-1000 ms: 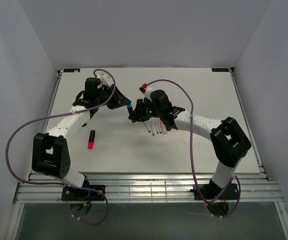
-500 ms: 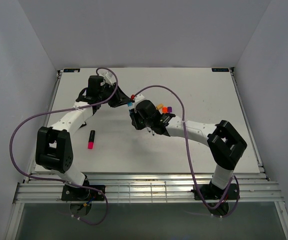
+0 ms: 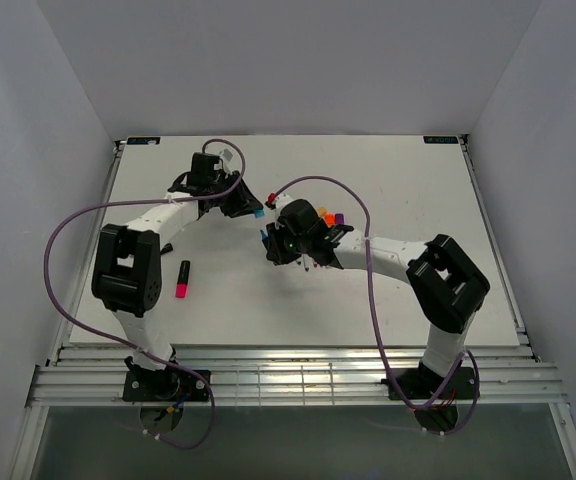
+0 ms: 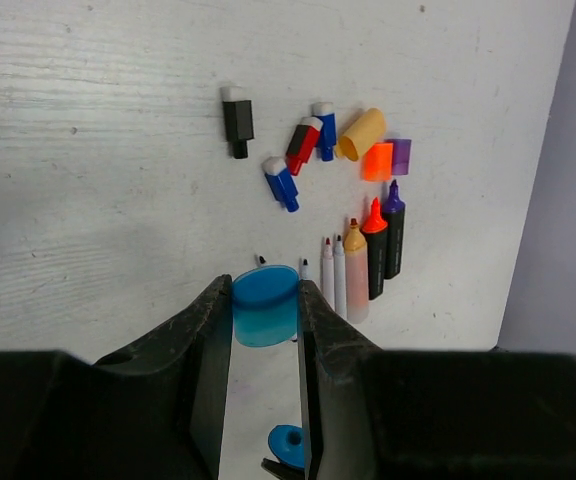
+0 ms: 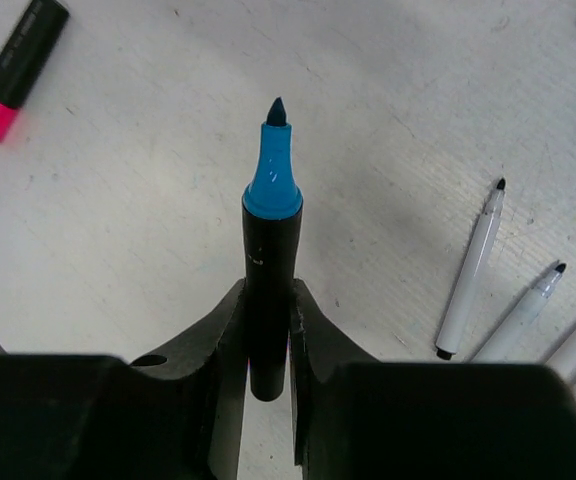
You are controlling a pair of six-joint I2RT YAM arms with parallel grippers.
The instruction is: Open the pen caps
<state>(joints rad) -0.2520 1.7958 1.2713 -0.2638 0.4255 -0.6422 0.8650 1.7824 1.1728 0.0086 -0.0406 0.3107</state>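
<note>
Tabletop (image 3: 438,180): left wrist shows blue cap (image 4: 265,305) clamped; right, uncapped marker (image 5: 271,250).

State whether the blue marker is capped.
Uncapped: the blue marker shows a bare tip in the right gripper; the left gripper holds the blue cap.

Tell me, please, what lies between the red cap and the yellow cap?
A blue cap with a white end, visible in the left wrist view.

No legible writing; only faint, unreadable print on the pink-capped marker (image 5: 18,62) barrel.
</note>
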